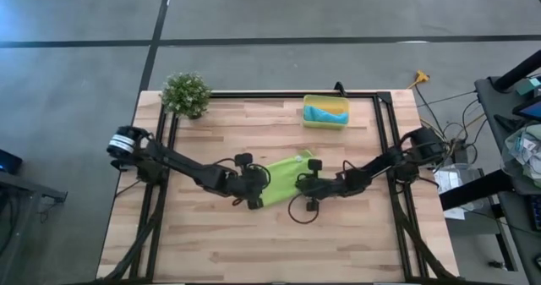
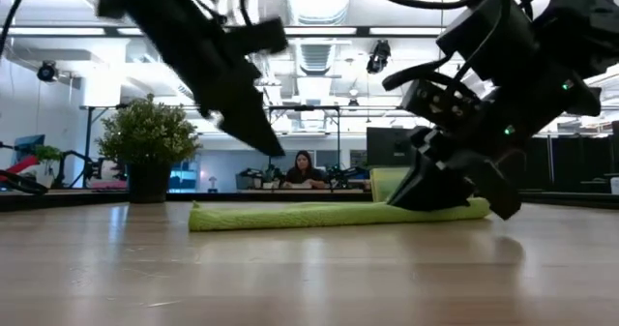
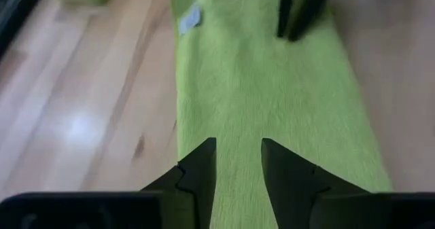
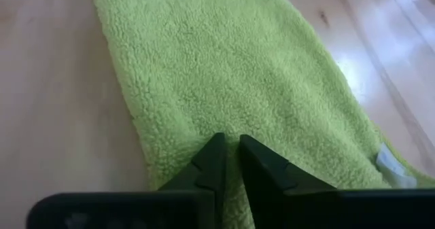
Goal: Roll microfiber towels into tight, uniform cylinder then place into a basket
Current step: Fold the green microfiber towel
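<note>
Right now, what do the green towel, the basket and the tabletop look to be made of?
Green towel: soft fleecy microfibre, matte, judging by the nubby looped pile in the right wrist view; a small white tag sits near one edge. Basket: probably moulded plastic, a smooth pale-green low wall. Tabletop: wood planks, pale with visible grain and seams; a soft sheen suggests a sealed finish.

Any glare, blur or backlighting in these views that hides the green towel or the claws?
Low view: bright ceiling lights leave both arms as dark silhouettes; the lime-green towel reads clearly. Left wrist view: a window glare patch on the table, and the white tag is soft. Right wrist view: glare on the wood at one edge; towel pile sharp by the right claw.
</note>
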You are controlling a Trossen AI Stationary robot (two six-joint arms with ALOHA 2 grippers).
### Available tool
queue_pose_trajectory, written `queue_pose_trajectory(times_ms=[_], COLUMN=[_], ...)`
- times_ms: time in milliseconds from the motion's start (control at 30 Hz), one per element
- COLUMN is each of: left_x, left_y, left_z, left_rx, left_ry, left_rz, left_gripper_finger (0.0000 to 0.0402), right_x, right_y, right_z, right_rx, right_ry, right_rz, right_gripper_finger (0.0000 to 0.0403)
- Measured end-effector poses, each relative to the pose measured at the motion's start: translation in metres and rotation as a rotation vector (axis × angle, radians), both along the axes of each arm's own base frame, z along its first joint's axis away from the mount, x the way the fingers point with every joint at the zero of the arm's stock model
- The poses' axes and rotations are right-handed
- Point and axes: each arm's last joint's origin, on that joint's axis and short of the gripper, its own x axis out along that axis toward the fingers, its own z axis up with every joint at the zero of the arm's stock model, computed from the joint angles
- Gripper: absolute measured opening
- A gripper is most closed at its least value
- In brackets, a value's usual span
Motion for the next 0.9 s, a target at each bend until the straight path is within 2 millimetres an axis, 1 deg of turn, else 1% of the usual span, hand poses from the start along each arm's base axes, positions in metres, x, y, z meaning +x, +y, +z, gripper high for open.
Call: queue_pose_trajectory(times_ms=[33, 100, 167, 267, 333, 433, 533, 667, 833, 900], left_x=[0.003, 0.001, 0.002, -0.002, -0.002, 0.000, 0.010, 0.017, 0.015, 0.013], left_y=[0.001, 0.004, 0.005, 0.004, 0.000, -0.007, -0.018, -0.030, -0.047, -0.052], left_z=[-0.005, -0.018, -0.029, -0.051, -0.058, -0.072, -0.073, -0.067, -0.065, -0.065], left_rx=[-0.018, -0.038, -0.096, -0.175, -0.216, -0.230, -0.278, -0.356, -0.389, -0.403], left_ry=[-0.015, 0.036, 0.056, 0.109, 0.105, 0.099, 0.002, -0.101, -0.123, -0.131], left_rz=[0.020, 0.036, 0.039, 0.093, 0.112, 0.113, 0.060, -0.030, -0.089, -0.071], left_gripper_finger=[0.0102, 0.0102, 0.0102, 0.0102, 0.0102, 0.0102, 0.0102, 0.0102, 0.0102, 0.0102], right_x=[0.000, 0.001, 0.002, 0.002, 0.001, 0.000, -0.001, -0.002, -0.004, -0.004], right_y=[0.000, 0.000, 0.000, 0.000, 0.000, -0.001, -0.003, -0.005, -0.009, -0.010], right_z=[-0.003, -0.007, -0.007, -0.006, -0.006, -0.006, -0.009, -0.012, -0.014, -0.014], right_rx=[-0.001, -0.007, -0.005, -0.009, -0.016, -0.039, -0.066, -0.069, -0.072, -0.074], right_ry=[0.002, -0.010, -0.019, -0.029, -0.030, -0.032, -0.037, -0.040, -0.041, -0.043], right_rz=[-0.004, -0.011, -0.013, -0.017, -0.022, -0.042, -0.079, -0.101, -0.119, -0.124], right_gripper_finger=[0.0038, 0.0031, 0.0027, 0.0027, 0.0028, 0.0028, 0.0028, 0.0028, 0.0028, 0.0028])
